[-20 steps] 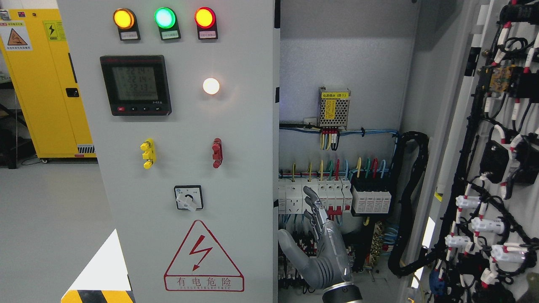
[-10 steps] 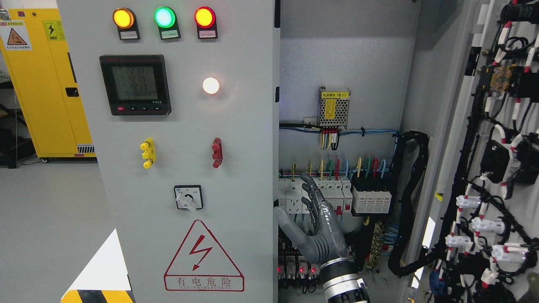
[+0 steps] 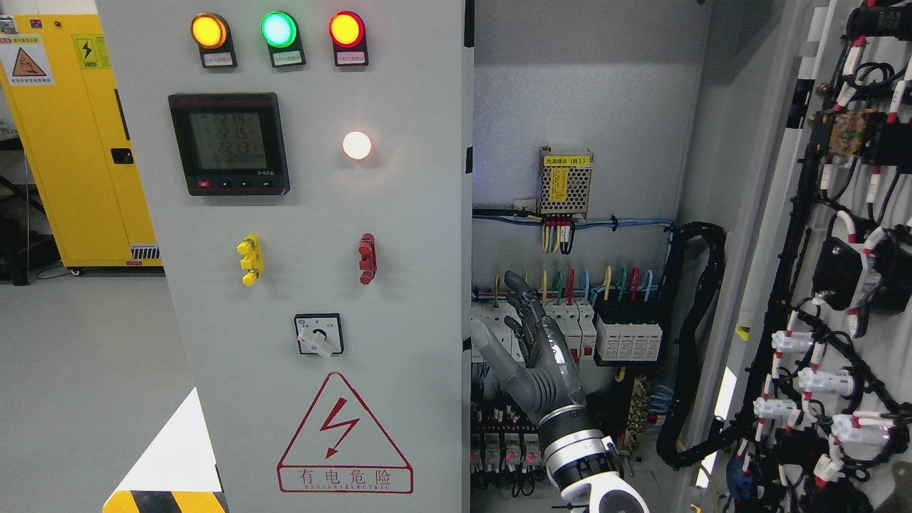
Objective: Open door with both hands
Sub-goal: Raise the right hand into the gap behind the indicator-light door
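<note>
The grey left door of the electrical cabinet stands shut; it carries four lamps, a meter, a rotary switch and a red warning triangle. The right door is swung wide open at the picture's right, with its wired inner side showing. My right hand rises from the bottom edge into the open cabinet. Its fingers are spread and hold nothing. The fingertips lie over the row of white breakers, and the thumb points toward the left door's edge. I cannot tell whether the hand touches the breakers.
Inside the cabinet are a mesh-covered power supply, white breakers, relays with red lights and a thick black cable conduit. A yellow cabinet stands at the far left on the grey floor.
My right hand has risen and moved slightly left in front of the breakers, so more of the wrist and forearm shows. The doors have not moved.
</note>
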